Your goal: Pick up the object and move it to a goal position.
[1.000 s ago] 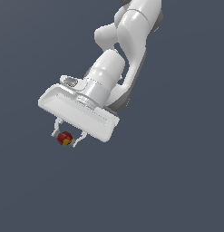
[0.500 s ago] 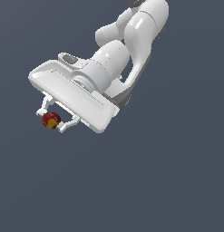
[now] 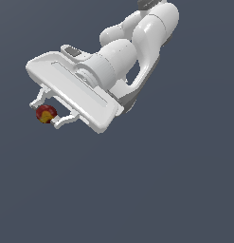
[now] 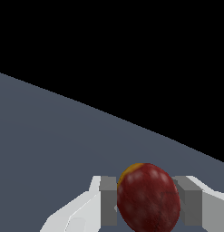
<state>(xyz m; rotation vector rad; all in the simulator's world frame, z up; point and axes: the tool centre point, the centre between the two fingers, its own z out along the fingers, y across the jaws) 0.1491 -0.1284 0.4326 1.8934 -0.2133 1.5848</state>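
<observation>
While no rim or corner of the counter falls within the exterior view, its flat slate-grey surface fills that whole picture; in the wrist view one straight edge of it runs slantwise against black. Open grey surface lies on every side of the arm, widest toward the exterior view's lower half and right.

Arm: white, jointed, entering from the upper edge of the exterior view and reaching toward that view's left; broad flat white hand body at its end.

End effector: two white fingers with grey pads, clamped on the ball from both sides, pads touching it.

Object: small round dark-red ball with yellow patches, held between the fingertips at the exterior view's left, middle height. Whether it rests on the counter or hangs above it cannot be told.
</observation>
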